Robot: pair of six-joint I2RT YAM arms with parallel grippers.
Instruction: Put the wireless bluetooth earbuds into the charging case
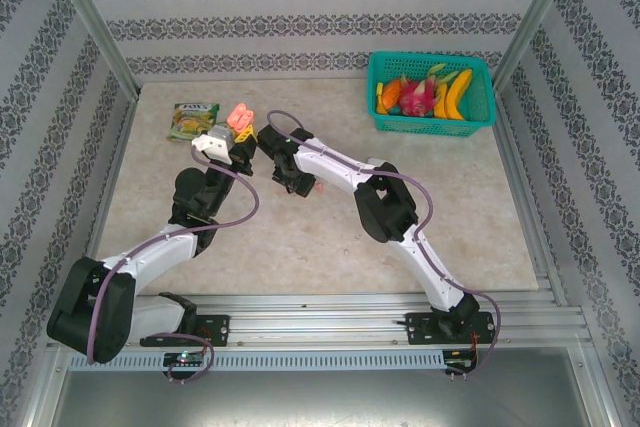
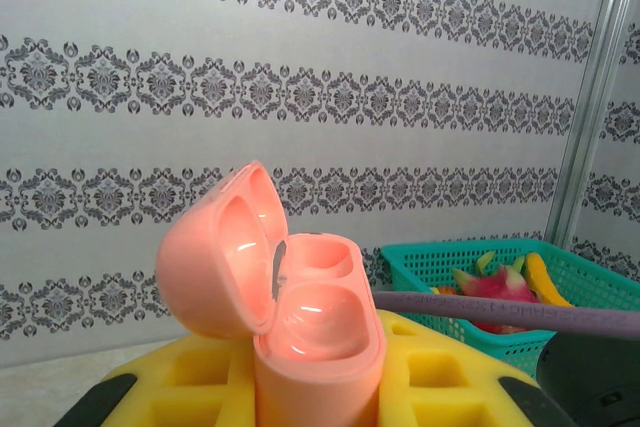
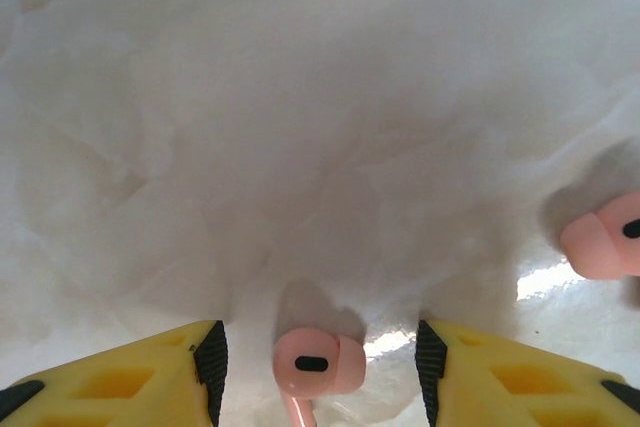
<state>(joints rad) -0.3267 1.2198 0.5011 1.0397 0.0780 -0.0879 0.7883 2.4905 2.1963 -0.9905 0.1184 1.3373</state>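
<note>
Pale table point(image 3: 300, 97): pink stemmed earbud point(image 3: 318, 364), black oval mark.

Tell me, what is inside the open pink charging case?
The pink charging case shows two glossy wells, both empty as far as visible. Their bottoms are hidden at this angle.

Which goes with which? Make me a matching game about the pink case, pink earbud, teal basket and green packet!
1 rounded pink plastic charging case
2 tiny pink stemmed earbud
3 teal plastic basket
4 green snack packet

A holds fruit
B lid open, in the shut left gripper
C inside the open right gripper
D at the table's far left

Pairs: 1-B, 2-C, 3-A, 4-D.
</note>
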